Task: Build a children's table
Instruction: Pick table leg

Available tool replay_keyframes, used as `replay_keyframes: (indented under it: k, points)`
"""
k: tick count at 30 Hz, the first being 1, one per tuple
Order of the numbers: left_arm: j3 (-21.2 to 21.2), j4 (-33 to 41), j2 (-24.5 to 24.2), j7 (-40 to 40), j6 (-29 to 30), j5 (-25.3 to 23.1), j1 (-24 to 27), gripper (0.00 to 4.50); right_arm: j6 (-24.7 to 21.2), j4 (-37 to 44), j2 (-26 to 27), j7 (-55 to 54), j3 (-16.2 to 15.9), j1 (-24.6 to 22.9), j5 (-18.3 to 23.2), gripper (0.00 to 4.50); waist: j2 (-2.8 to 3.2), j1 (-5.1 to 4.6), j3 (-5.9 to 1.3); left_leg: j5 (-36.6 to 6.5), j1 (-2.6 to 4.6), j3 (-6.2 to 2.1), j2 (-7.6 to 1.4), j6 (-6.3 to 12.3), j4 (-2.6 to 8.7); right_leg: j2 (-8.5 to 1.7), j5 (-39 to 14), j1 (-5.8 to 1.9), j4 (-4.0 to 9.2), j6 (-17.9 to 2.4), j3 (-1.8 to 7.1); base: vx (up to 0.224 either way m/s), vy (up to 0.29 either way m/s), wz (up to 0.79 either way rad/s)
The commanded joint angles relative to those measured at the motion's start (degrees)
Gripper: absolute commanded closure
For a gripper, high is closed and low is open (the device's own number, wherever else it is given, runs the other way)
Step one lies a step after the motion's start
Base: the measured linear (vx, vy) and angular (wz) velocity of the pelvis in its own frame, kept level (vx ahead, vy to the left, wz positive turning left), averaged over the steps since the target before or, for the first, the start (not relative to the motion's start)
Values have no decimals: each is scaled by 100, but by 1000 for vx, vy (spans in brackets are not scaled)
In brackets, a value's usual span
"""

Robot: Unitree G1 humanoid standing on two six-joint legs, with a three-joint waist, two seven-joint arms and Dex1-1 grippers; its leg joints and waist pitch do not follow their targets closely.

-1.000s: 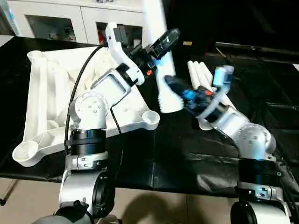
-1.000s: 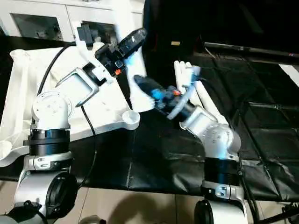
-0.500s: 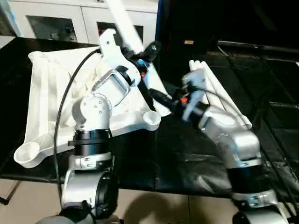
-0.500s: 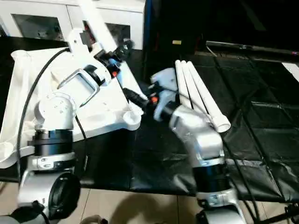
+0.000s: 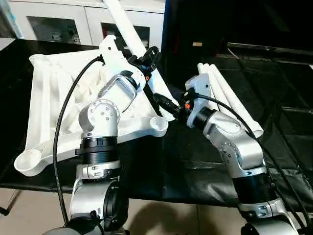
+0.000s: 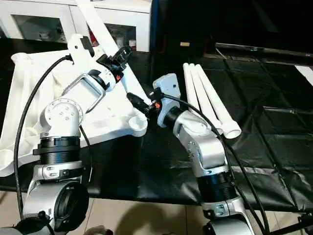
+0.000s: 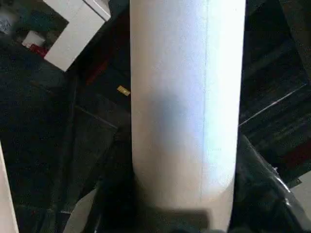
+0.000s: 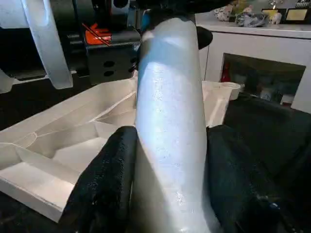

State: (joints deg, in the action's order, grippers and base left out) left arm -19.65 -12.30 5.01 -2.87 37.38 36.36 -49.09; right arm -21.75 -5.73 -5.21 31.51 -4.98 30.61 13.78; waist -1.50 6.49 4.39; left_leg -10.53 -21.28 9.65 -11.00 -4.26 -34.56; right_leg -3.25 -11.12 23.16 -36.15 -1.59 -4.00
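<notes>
Leg (image 5: 128,30) tilted over, now btwn both claws.

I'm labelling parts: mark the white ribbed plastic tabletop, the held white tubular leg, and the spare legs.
White ribbed plastic tabletop (image 5: 46,93), left eye view, ribbed underside.
Held white tubular leg (image 5: 124,22), left eye view, upper shaft.
Spare legs (image 6: 208,100), right eye view, mid-shaft.

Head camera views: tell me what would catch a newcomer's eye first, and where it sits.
First, the long white leg slanting up over the table's middle, gripped by both the left gripper and the right gripper. Next, the upturned ribbed tabletop on the left, then three spare legs lying together on the black cover to the right.
</notes>
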Motion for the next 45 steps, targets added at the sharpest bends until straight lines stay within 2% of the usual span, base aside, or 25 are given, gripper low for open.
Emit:
replay_keyframes:
  k: [1, 2, 3, 4, 5, 6, 7, 9, 11, 12, 14, 15, 16, 19, 21, 23, 28, 30, 33, 35, 37, 39, 43, 44, 45]
  points:
    - [42, -55, -18, -59, -45, -52, -174, 263, 66, -60, 10, -17, -1, 108, 13, 264, 99, -3, -505, -540, 41, -78, -166, 91, 335, -434, 2, -413, 387, -1115, 301, 0, 0, 0]
    - [37, -75, -26, -65, -74, -65, -182, 263, 57, -69, 16, -16, 6, 111, 25, 264, 114, -5, -505, -543, 40, -78, -163, 95, 333, -433, 14, -414, 388, -1115, 303, 0, 0, 0]
    - [36, -82, -29, -67, -85, -70, -185, 263, 53, -73, 18, -15, 9, 113, 30, 208, 130, 0, -509, -540, 43, -80, -161, 96, 329, -435, 19, -413, 385, -1116, 301, 0, 0, 0]
    - [72, -97, -74, -26, -114, -121, -180, 263, -25, -25, 20, 30, 37, 82, 109, 208, 163, 1, -508, -541, 40, -86, -163, 94, 330, -437, 39, -415, 380, -1128, 301, 0, 0, 0]
    - [87, -111, -97, -11, -129, -146, -181, 263, -38, -17, 17, 38, 46, 75, 122, 188, 132, -10, -509, -562, 41, -79, -162, 100, 328, -429, 35, -416, 388, -1123, 301, 0, 0, 0]
    - [102, -125, -121, 5, -144, -172, -182, 263, -51, -8, 13, 47, 55, 67, 136, 188, 155, -5, -510, -563, 42, -82, -161, 97, 326, -432, 37, -419, 382, -1131, 302, 0, 0, 0]
    - [136, -153, -176, 55, -172, -221, -184, 264, -105, 57, -13, 95, 71, 30, 187, 166, 150, -6, -513, -548, 41, -80, -161, 111, 325, -431, 43, -418, 386, -1124, 303, 0, 0, 0]
    - [231, -243, -336, 201, -256, -359, -194, 264, -186, 209, -62, 245, 132, -72, 358, 152, 127, -7, -513, -554, 43, -80, -154, 143, 332, -423, -25, -427, 393, -1058, 302, 0, 0, 0]
    - [338, -289, -511, 394, -308, -473, -186, 264, -57, 332, -128, 387, 194, -176, 466, 144, 141, 3, -514, -534, 41, -87, -166, 155, 336, -432, -60, -422, 389, -991, 305, 0, 0, 0]
    - [421, -306, -626, 537, -330, -543, -178, 264, -187, 434, -169, 483, 256, -215, 623, 133, 142, 0, -514, -512, 42, -89, -169, 156, 339, -432, -36, -421, 393, -986, 302, 0, 0, 0]
    - [495, -317, -723, 671, -331, -590, -174, 264, -289, 510, -219, 545, 312, -232, 731, 124, 143, -9, -517, -452, 41, -88, -174, 139, 335, -432, 65, -414, 370, -1061, 300, 0, 0, 0]
    - [607, -333, -866, 878, -340, -659, -168, 264, -298, 516, -258, 526, 378, -207, 745, 108, 143, -1, -517, -470, 55, -83, -173, 142, 336, -432, 49, -411, 377, -1074, 300, 0, 0, 0]
    - [827, -325, -1076, 1230, -347, -768, -138, 264, -531, 506, -389, 595, 483, -149, 857, 100, 164, 0, -516, -476, 53, -83, -173, 129, 334, -437, 20, -403, 375, -1082, 303, 0, 0, 0]
    - [1123, -294, -1384, 1800, -302, -837, -87, 264, -755, 382, -626, 673, 620, -30, 914, 95, 165, 6, -512, -510, 72, -75, -178, 59, 341, -436, -67, -395, 374, -1100, 310, 0, 0, 0]
    - [1319, -140, -1599, 2440, -73, -640, -2, 264, -1213, 250, -932, 928, 775, 116, 1205, 95, 170, 9, -516, -489, 69, -70, -163, 11, 336, -434, -16, -412, 358, -1165, 308, 0, 0, 0]
    - [1336, -68, -1634, 2585, 19, -555, 22, 264, -1294, 266, -978, 1005, 797, 143, 1304, 95, 140, 13, -519, -437, 47, -63, -165, 17, 326, -441, 129, -425, 342, -1238, 310, 0, 0, 0]
    - [1376, 219, -1717, 3053, 283, -240, 156, 264, -1667, 342, -1112, 1300, 809, 186, 1668, 95, 147, 7, -523, -422, 35, -60, -163, 92, 320, -453, 122, -443, 342, -1343, 299, 0, 0, 0]
    - [1404, 457, -1776, 3433, 483, 69, 277, 264, -1999, 423, -1212, 1588, 790, 183, 1960, 95, 171, 15, -524, -448, 38, -63, -167, 100, 317, -450, 86, -440, 340, -1370, 299, 0, 0, 0]
    - [1407, 635, -1808, 3884, 734, 425, 356, 264, -2325, 455, -1331, 1885, 761, 182, 2208, 95, 155, 24, -512, -518, 47, -51, -173, 97, 323, -442, -158, -419, 369, -1351, 297, 0, 0, 0]
    - [1407, 635, -1808, 3884, 734, 425, 356, 264, -2325, 455, -1331, 1885, 761, 182, 2208, 95, 165, 28, -510, -525, 50, -53, -172, 67, 322, -441, -230, -411, 375, -1322, 294, 0, 0, 0]
    - [1461, 815, -1868, 4360, 929, 698, 430, 264, -2526, 410, -1451, 2134, 687, 172, 2321, 95, 98, 32, -506, -548, 50, -42, -161, 69, 329, -441, -373, -425, 391, -1267, 293, 0, 0, 0]
    - [1465, 923, -1899, 4643, 1130, 954, 462, 264, -2627, 397, -1539, 2336, 614, 164, 2394, 95, 70, 52, -511, -442, 38, -40, -172, 75, 328, -460, -402, -429, 371, -1262, 300, 0, 0, 0]
    - [1585, 1110, -2013, 5217, 1344, 1301, 513, 264, -2862, 508, -1721, 2868, 431, 169, 2676, 95, 85, 63, -503, -415, 30, -38, -168, 137, 320, -457, -507, -410, 386, -1200, 296, 0, 0, 0]
    - [1620, 1145, -2031, 5321, 1374, 1348, 523, 264, -2906, 530, -1754, 3001, 391, 179, 2736, 95, 51, 70, -504, -393, 32, -37, -166, 155, 323, -457, -559, -419, 378, -1177, 295, 0, 0, 0]
    - [1651, 1176, -2044, 5399, 1400, 1378, 528, 264, -2932, 540, -1771, 3068, 374, 185, 2770, 95, 59, 69, -502, -373, 24, -36, -168, 161, 324, -458, -568, -419, 382, -1162, 299, 0, 0, 0]
